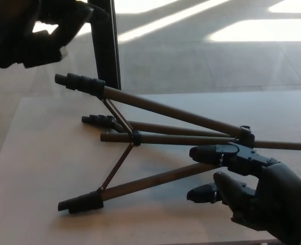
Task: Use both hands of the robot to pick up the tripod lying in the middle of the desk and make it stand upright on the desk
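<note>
The tripod (155,143) lies on its side in the middle of the desk (38,168), legs splayed toward the robot's left and the centre column running off the frame's right edge. One leg angles up so its black foot (78,82) stands clear of the surface; the near leg's foot (81,202) rests on the desk, and a third foot (99,121) lies between them, further back. The legs meet at the black collar (245,140).

The right hand (257,194) sits low at that collar end, fingers spread and holding nothing. Its upper finger (211,153) points along the near leg just below the collar, seemingly at or just over the tube — contact cannot be told. The lower finger (204,193) reaches out nearer the camera, well clear of the leg. The leg lies roughly between the two, which reads as an approach to close around it near the hub, where the weight gathers.

The left hand (32,30) hangs high, well above and beyond the raised foot, fingers curled loosely with light showing through — not gripping anything. It is likely waiting to come down on the leg ends, so the two hands can tip the tripod up together.

Behind the raised foot stands a dark post (105,43) on the sunlit floor (201,56).
</note>
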Motion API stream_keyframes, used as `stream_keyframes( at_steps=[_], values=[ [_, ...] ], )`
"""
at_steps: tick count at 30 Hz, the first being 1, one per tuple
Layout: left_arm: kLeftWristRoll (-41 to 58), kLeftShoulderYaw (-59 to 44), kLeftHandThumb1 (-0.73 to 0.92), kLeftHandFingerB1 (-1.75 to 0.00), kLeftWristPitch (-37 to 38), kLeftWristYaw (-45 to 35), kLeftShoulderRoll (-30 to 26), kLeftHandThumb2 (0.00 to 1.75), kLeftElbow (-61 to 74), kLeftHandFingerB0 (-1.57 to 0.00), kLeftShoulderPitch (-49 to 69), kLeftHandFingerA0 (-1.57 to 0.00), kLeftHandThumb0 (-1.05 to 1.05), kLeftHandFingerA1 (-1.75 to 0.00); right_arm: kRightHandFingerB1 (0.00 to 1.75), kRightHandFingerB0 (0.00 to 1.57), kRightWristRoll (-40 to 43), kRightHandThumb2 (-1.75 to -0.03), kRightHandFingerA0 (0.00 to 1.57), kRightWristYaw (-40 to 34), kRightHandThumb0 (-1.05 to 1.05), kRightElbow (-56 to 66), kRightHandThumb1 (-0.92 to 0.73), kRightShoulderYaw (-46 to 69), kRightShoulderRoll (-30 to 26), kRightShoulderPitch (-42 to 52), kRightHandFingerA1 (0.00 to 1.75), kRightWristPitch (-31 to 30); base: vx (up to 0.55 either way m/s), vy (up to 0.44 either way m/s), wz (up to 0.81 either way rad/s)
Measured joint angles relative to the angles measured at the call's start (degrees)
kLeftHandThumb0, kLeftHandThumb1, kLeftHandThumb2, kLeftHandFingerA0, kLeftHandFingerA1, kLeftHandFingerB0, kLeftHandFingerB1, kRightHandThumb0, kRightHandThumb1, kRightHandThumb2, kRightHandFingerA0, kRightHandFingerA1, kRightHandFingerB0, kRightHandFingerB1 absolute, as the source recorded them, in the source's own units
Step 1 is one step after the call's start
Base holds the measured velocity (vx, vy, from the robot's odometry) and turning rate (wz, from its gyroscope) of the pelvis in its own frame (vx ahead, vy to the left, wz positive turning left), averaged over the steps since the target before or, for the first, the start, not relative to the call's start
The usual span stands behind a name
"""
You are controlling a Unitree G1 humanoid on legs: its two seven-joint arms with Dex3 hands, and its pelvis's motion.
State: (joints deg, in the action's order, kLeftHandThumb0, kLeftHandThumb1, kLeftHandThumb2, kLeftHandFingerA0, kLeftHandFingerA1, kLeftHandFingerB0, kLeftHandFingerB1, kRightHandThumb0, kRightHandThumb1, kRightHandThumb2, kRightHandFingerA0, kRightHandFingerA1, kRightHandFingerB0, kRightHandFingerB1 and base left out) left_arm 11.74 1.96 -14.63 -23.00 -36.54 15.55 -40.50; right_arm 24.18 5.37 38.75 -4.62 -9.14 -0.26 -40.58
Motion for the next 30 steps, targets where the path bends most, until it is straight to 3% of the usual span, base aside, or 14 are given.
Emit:
stream_keyframes(
  at_steps=[1, 2, 3, 4, 14, 18, 19, 20, 21, 22, 23, 24, 28, 30],
  values=[
    [-0.6, 0.8, 0.69, -0.39, 0.0, 0.0, -0.2, 0.61, 0.0, -0.41, -0.4, -0.34, -0.74, -0.52, 0.53, 0.47, 0.0, -0.63, 0.63, -0.2, -0.76, -0.3, -0.79, -0.1, 0.6, 0.0, 0.8, -0.3, 0.0, 0.0, 0.0],
    [-1.6, 2.0, 0.57, -0.52, 0.0, -0.1, -0.6, 0.98, 0.0, -0.35, -0.9, -0.29, -0.8, -0.57, 0.52, 0.47, 0.0, -0.63, 0.61, -0.6, -0.75, -0.7, -0.79, -0.2, 1.3, 0.0, 0.79, -0.5, 0.0, 0.0, 0.0],
    [-2.4, 3.1, 0.57, -0.52, 0.0, -0.2, -0.9, 0.98, -0.1, -0.35, -1.4, -0.29, -0.8, -0.57, 0.52, 0.47, 0.0, -0.63, 0.61, -0.8, -0.75, -1.0, -0.79, -0.1, 1.9, 0.0, 0.79, -0.7, 0.0, 0.0, 0.0],
    [-3.1, 4.1, 0.7, -0.37, 0.0, -0.3, -1.3, 0.61, -0.2, -0.37, -1.9, -0.32, -0.77, -0.46, 0.5, 0.48, 0.0, -0.63, 0.62, -1.1, -0.75, -1.3, -0.78, -0.1, 2.5, 0.0, 0.78, -0.9, 0.0, 0.0, 0.0],
    [-10.5, 14.0, 0.7, -0.37, 0.0, -1.0, -2.0, 0.62, -3.2, -0.34, -8.3, -0.22, -0.82, -0.55, 0.48, 0.48, 0.0, -0.63, 0.58, -3.2, -0.72, -4.4, -0.77, 0.7, 8.5, 0.1, 0.82, -1.6, 0.0, 0.0, 0.0],
    [-13.7, 18.0, 0.69, -0.33, 0.0, -1.0, -1.9, 0.62, -5.1, -0.21, -10.7, -0.14, -0.89, -0.51, 0.46, 0.45, 0.0, -0.63, 0.54, -3.9, -0.73, -5.7, -0.75, 1.3, 10.1, 0.1, 0.8, -1.7, 0.0, 0.0, 0.0],
    [-14.5, 19.0, 0.24, -0.5, 0.0, -1.0, -1.9, 0.93, -5.5, 0.0, -11.2, -0.03, -0.4, -0.54, 0.45, 0.4, 0.0, -0.63, 0.5, -4.0, -0.72, -6.0, -0.78, 1.4, 10.4, 0.1, 0.81, -1.8, 0.0, 0.0, 0.0],
    [-15.3, 19.9, 0.67, -0.33, 0.0, -1.0, -1.9, 0.61, -5.8, -0.13, -11.8, -0.06, -0.93, -0.48, 0.45, 0.4, 0.0, -0.63, 0.5, -4.1, -0.72, -6.4, -0.79, 1.5, 10.6, 0.1, 0.82, -1.8, 0.0, 0.0, 0.0],
    [-15.8, 20.5, 0.57, -0.28, 0.0, -1.0, -1.9, 1.01, -6.1, -0.11, -12.1, -0.02, -0.95, -0.35, 0.47, 0.43, 0.0, -0.63, 0.54, -4.2, -0.73, -6.6, -0.78, 1.6, 10.8, 0.1, 0.8, -1.8, 0.0, 0.0, 0.0],
    [-16.8, 21.6, 0.59, -0.23, 0.0, -1.0, -1.8, 1.02, -6.6, -0.05, -12.8, -0.04, -0.99, -0.28, 0.57, 0.36, 0.0, -1.01, 0.52, -4.3, -0.7, -6.8, -0.6, 1.6, 11.0, 0.1, 0.78, -1.9, 0.0, 0.0, 0.0],
    [-17.5, 22.4, 0.59, -0.23, 0.0, -1.0, -1.7, 1.02, -7.0, -0.05, -13.2, -0.04, -0.99, -0.28, 0.57, 0.36, 0.0, -1.01, 0.52, -4.4, -0.7, -7.0, -0.6, 1.7, 11.2, 0.1, 0.78, -1.9, 0.0, 0.0, 0.0],
    [-18.2, 23.3, 0.56, -0.18, 0.0, -1.0, -1.7, 1.02, -7.4, -0.06, -13.5, -0.06, -0.97, -0.21, 0.48, 0.43, 0.0, -0.63, 0.54, -4.5, -0.74, -7.2, -0.77, 1.7, 11.3, 0.1, 0.81, -1.9, 0.0, 0.0, 0.0],
    [-21.2, 26.9, 0.39, -0.2, 0.0, -1.0, -1.3, 0.92, -8.9, -0.02, -15.0, -0.01, -0.78, -0.2, 0.52, 0.45, 0.0, -0.62, 0.54, -4.8, -0.74, -7.8, -0.76, 1.6, 11.8, 0.4, 0.87, -2.0, 0.0, 0.0, 0.0],
    [-22.7, 28.8, 0.42, -0.16, 0.0, -1.0, -1.1, 0.93, -9.8, -0.08, -15.5, -0.03, -0.82, -0.16, 0.51, 0.43, 0.0, -0.62, 0.52, -4.9, -0.74, -8.2, -0.76, 1.6, 12.0, 0.6, 0.88, -2.1, 0.0, 0.0, 0.0]
  ],
)
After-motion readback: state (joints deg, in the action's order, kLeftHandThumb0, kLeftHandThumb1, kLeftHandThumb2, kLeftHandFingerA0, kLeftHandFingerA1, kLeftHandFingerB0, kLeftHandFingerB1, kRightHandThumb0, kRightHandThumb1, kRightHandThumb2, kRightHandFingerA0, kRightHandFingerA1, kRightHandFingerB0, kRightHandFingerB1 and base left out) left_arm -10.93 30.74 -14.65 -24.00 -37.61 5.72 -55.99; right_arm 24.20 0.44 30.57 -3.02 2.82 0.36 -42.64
